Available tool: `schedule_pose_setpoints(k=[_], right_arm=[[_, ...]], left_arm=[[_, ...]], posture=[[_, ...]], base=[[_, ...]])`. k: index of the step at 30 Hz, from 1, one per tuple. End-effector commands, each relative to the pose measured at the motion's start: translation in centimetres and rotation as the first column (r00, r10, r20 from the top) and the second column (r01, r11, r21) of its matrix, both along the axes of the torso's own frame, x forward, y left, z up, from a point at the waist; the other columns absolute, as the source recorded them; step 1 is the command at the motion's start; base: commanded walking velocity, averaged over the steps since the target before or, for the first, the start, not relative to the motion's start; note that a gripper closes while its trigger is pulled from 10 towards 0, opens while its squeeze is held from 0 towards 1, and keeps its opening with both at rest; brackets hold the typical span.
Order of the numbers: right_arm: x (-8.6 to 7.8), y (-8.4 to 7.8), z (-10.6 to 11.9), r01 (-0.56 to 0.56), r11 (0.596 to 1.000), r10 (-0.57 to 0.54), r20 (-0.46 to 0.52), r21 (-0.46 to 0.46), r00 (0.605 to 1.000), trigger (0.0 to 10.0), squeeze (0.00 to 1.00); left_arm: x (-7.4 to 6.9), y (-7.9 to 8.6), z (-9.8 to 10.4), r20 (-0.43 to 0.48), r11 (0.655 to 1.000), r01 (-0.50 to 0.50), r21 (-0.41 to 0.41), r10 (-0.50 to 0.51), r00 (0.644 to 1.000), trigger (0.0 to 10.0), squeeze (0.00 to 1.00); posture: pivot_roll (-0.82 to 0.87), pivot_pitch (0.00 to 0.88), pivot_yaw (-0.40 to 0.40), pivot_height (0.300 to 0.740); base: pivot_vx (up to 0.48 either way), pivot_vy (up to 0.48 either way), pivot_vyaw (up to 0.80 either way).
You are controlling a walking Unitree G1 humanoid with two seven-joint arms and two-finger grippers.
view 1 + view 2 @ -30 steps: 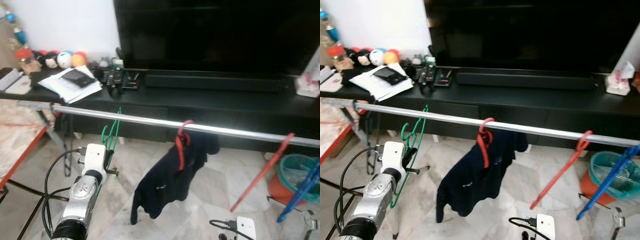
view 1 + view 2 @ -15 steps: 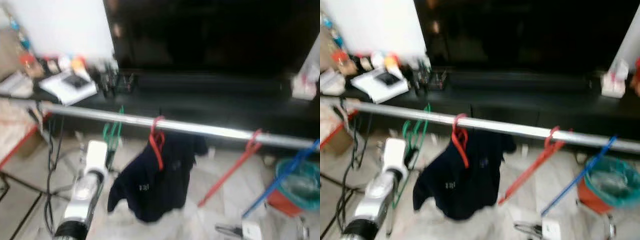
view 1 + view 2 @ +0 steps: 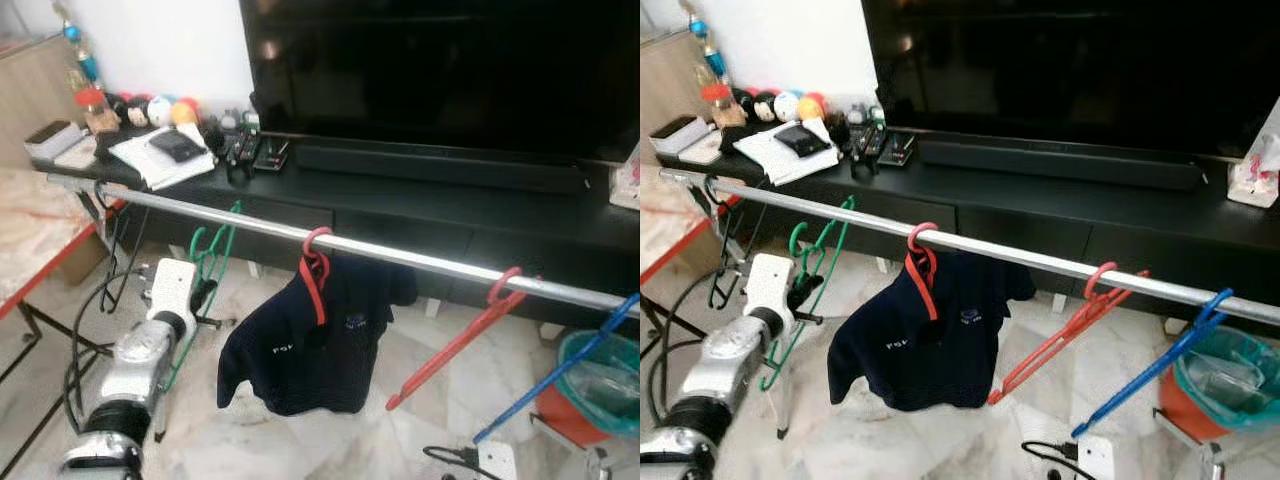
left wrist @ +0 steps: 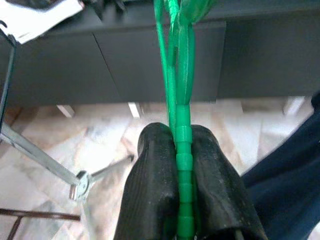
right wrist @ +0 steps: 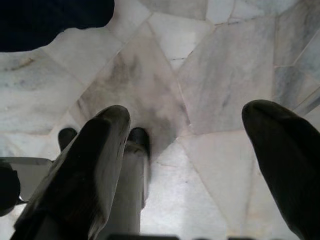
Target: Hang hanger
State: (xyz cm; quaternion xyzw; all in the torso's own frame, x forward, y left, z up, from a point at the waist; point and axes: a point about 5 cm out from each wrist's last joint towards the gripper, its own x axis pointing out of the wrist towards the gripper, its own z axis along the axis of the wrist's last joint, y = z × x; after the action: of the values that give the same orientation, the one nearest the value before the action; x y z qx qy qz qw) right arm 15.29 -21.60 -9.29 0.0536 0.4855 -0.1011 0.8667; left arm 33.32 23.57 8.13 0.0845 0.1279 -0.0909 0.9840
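Observation:
A green hanger (image 3: 218,262) is held near the left end of the silver rail (image 3: 420,262), its hook below the rail. My left gripper (image 4: 181,132) is shut on the hanger's shoulder, with the black fingers (image 4: 155,175) pressed on either side; the arm (image 3: 150,340) reaches up from below left. Further right on the rail hang a red hanger (image 3: 315,275) carrying a navy shirt (image 3: 310,345), an empty red hanger (image 3: 460,335) and a blue hanger (image 3: 560,385). My right gripper (image 5: 185,120) is open, held low above the marble floor.
Behind the rail stands a black TV console (image 3: 450,200) with a large TV (image 3: 440,70), papers and small items. A red-framed table (image 3: 30,230) is at the left. A teal bin (image 3: 605,365) sits at the right. Cables trail near the rack's leg (image 3: 115,240).
The whole picture has shifted and sharpened after a blurred moment, so the camera has moved. My left gripper still holds the green hanger at the rail.

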Motion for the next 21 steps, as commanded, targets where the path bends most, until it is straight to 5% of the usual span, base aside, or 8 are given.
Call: schedule_pose_setpoints(k=[1, 9, 21], right_arm=[[-0.4, 0.2, -0.2, 0.008, 1.000, -0.008, -0.012, 0.005, 1.000, 10.0, 0.00], [-0.9, 0.5, -0.4, 0.014, 1.000, -0.014, -0.018, 0.006, 1.000, 10.0, 0.00], [-1.1, -1.2, -0.1, 0.024, 1.000, -0.025, -0.017, -0.011, 1.000, 10.0, 0.00]], left_arm=[[0.5, -0.5, 0.3, -0.019, 0.998, 0.057, 0.019, -0.057, 0.998, 10.0, 0.00], [1.9, -0.1, 1.7, -0.060, 0.991, 0.124, 0.040, -0.122, 0.991, 10.0, 0.00], [3.7, -4.2, 2.6, -0.038, 0.980, 0.198, -0.030, -0.199, 0.979, 10.0, 0.00]], posture=[[-0.01, 0.000, 0.045, 0.740], [-0.03, 0.000, 0.053, 0.740], [-0.05, 0.000, 0.058, 0.740]], base=[[0.000, 0.000, 0.00], [0.000, 0.000, 0.00], [0.000, 0.000, 0.00]])
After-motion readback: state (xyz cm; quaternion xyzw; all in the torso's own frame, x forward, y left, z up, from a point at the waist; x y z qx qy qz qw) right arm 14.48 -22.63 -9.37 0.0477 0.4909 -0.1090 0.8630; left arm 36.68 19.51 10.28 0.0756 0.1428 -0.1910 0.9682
